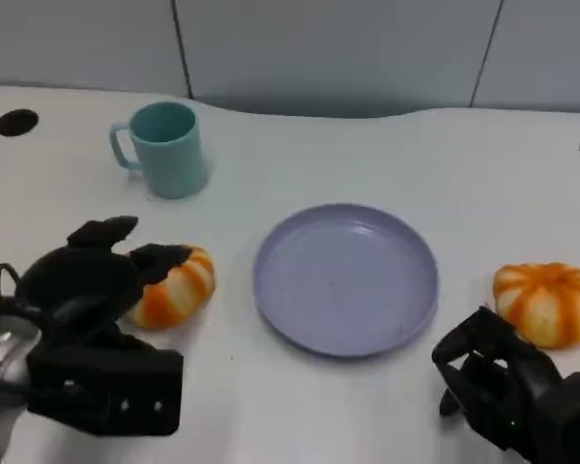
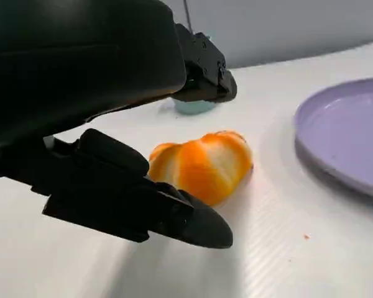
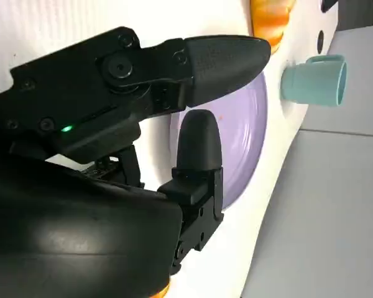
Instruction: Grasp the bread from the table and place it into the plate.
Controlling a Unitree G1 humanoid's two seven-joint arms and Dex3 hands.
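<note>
**Nearly there: left hand closes in on the bread**

Now hovering over the white table [image 1: 387,406], the left hand [image 1: 97,275] has its fingers spread around the near bread [image 1: 174,288], apparently not yet gripping it. That bread lies just left of the purple plate [image 1: 345,277], long axis slanting toward it. The right hand [image 1: 493,377], holding nothing, sits beside a second bread [image 1: 548,302]. The left hand looks the nearer one.

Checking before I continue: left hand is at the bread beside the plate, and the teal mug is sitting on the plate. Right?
Not quite. In the head view the teal mug stands on the table, apart from the plate, which holds nothing. The left hand is indeed at the bread beside it.
</note>
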